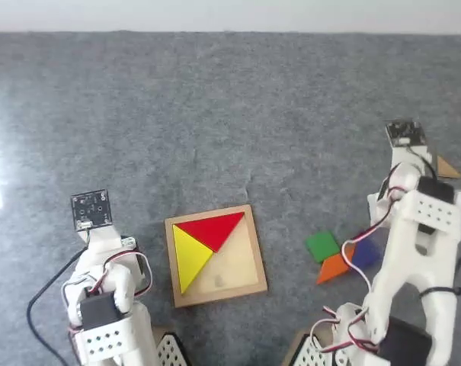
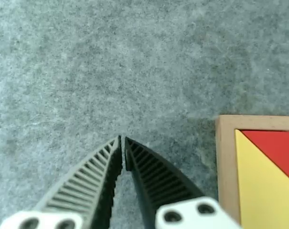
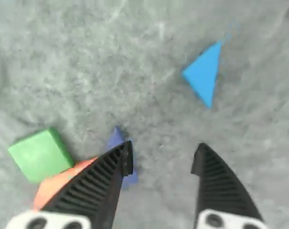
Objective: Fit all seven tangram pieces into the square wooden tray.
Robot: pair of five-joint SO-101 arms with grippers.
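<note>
The square wooden tray [image 1: 257, 263] lies in the middle of the grey table, holding a red triangle [image 1: 215, 227] and a yellow triangle [image 1: 188, 255]. To its right sit a green square [image 1: 321, 245], an orange piece [image 1: 334, 267] and a dark blue piece [image 1: 365, 252], touching one another. My right gripper [image 3: 163, 155] hovers open over bare table, one finger beside the dark blue piece [image 3: 117, 137]; a light blue triangle [image 3: 204, 76] lies beyond it. My left gripper [image 2: 123, 140] is shut with nothing in it, left of the tray [image 2: 225, 157].
A tan triangle [image 1: 446, 168] lies at the far right of the table, beyond the right arm. The grey felt stretches open behind the tray and both arms. The green square [image 3: 39, 155] and orange piece [image 3: 56, 183] sit beside the right gripper's finger.
</note>
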